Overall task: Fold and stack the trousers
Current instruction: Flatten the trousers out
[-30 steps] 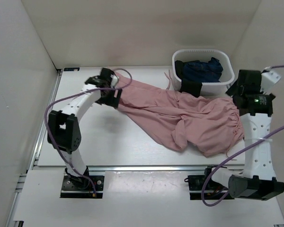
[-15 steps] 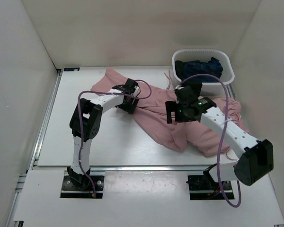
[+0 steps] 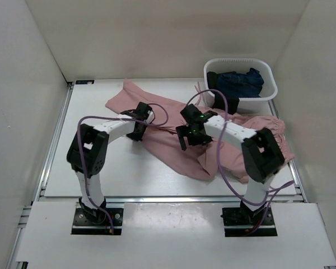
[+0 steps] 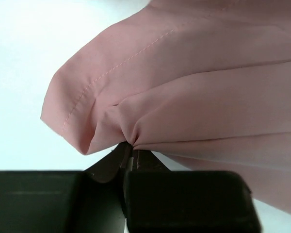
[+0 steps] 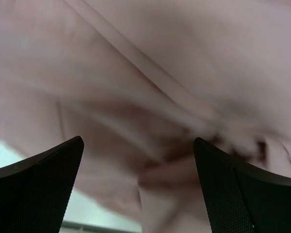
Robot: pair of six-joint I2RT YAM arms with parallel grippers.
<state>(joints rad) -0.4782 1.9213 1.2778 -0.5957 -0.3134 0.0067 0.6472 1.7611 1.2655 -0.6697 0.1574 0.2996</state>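
The dusty-pink trousers (image 3: 168, 151) lie crumpled across the table, one leg reaching to the back left and the waist at the right. My left gripper (image 3: 138, 134) rests on the left leg. In the left wrist view this gripper (image 4: 128, 148) is shut on a pinched fold of the trousers (image 4: 199, 87), close to a stitched hem. My right gripper (image 3: 183, 141) hovers over the middle of the garment. Its fingers (image 5: 39, 179) stand wide apart above blurred pink fabric (image 5: 150, 73), holding nothing.
A white basket (image 3: 267, 95) at the back right holds a dark blue garment (image 3: 241, 81). A black cloth (image 3: 221, 102) hangs at its front. White walls close in the table on the left, back and right.
The left gripper moved down onto the left leg and shut on the fabric. The right arm swung from the right edge to the middle of the trousers. The left leg end now lies further left.
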